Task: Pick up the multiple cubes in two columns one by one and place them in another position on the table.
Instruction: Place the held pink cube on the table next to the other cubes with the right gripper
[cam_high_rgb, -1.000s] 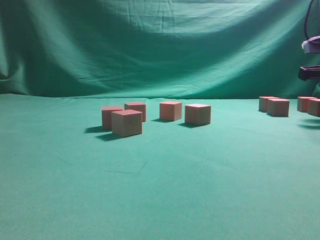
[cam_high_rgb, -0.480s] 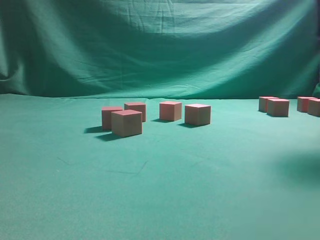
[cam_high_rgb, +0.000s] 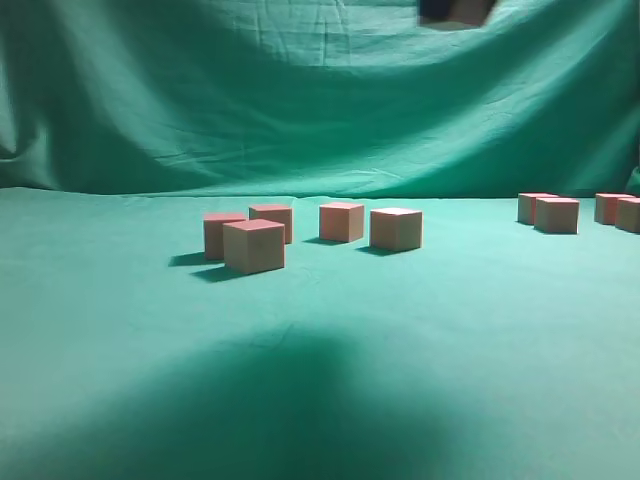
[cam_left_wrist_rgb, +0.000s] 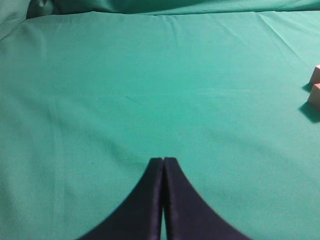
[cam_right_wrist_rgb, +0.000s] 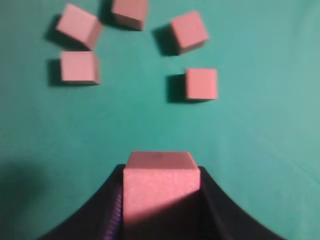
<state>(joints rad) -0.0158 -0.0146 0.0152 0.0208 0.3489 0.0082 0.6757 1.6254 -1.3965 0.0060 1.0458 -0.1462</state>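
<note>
Now, right jaws: we see the right gripper (cam_right_wrist_rgb: 161, 200) clamped on one cube (cam_right_wrist_rgb: 161, 185), held above the counter (cam_right_wrist_rgb: 260, 150); in the exterior view it shows only as a dark blur at the top edge.
Below the held cube: we count five cubes (cam_right_wrist_rgb: 80, 67) lying apart in a loose ring on the green cloth.
Left jaws: we see the left gripper (cam_left_wrist_rgb: 163, 162) pressed together, empty, over bare cloth.
Counter middle: five cubes (cam_high_rgb: 253, 246) sit in a loose group.
Counter right edge: four cubes (cam_high_rgb: 556, 215) stand near the far side, before the backdrop (cam_high_rgb: 320, 100).
</note>
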